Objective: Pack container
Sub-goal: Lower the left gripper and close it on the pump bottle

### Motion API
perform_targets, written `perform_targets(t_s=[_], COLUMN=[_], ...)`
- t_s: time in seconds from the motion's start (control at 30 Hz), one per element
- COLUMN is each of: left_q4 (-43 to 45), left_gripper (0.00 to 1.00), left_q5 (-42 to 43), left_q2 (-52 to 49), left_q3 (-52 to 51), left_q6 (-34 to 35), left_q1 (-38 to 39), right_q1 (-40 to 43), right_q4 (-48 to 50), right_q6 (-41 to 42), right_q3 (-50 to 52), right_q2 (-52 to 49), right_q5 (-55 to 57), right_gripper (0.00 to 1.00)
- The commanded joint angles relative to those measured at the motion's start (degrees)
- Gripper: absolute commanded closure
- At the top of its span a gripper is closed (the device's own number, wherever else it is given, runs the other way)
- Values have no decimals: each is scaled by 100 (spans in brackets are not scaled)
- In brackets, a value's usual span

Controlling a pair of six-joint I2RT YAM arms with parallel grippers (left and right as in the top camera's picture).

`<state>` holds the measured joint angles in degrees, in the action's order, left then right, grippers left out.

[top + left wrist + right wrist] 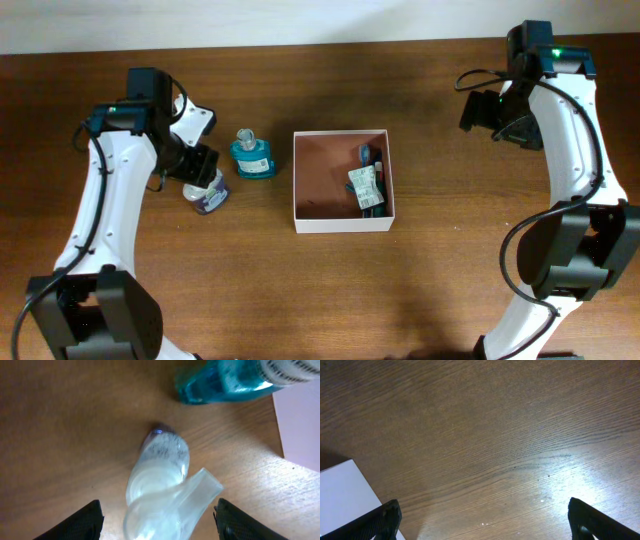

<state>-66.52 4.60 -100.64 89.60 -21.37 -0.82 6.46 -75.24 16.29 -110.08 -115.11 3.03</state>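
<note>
Left claw hovers over a small purple bottle, left of the container. The container sits mid-bench with toiletries along its right wall and a teal bottle just left of it. Left wrist view: claw released, fingers spread either side of the purple bottle. Right wrist view: right claw released above bare bench, right of the container.

Overhead: straight down. Wrist cams: close, facing table; share container edge.

Wooden table, container, teal bottle, purple bottle
</note>
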Motion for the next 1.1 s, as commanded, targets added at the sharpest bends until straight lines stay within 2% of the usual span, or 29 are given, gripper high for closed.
perform_targets(t_s=[0.0, 0.23, 0.43, 0.53, 0.93, 1.07], left_q4=[138, 208, 232, 227, 133, 127], left_gripper=[28, 28, 29, 34, 34, 40], left_q5=[210, 208, 208, 208, 205, 203], left_q2=[-66, -68, -68, -68, -260, -286], left_q3=[-151, -151, -151, -151, -258, -258], left_q6=[-619, -1167, -1174, -1174, -1169, -1167], left_q1=[-11, -11, -11, -11, -11, -11], right_q1=[4, 4, 4, 4, 4, 4], right_q4=[4, 2, 2, 4, 2, 2], right_q6=[4, 4, 4, 4, 4, 4], right_q3=[-57, -57, -57, -57, -57, -57], right_q2=[83, 83, 83, 83, 83, 83], right_q5=[66, 66, 66, 66, 66, 66], right_gripper=[2, 1, 2, 2, 2, 2])
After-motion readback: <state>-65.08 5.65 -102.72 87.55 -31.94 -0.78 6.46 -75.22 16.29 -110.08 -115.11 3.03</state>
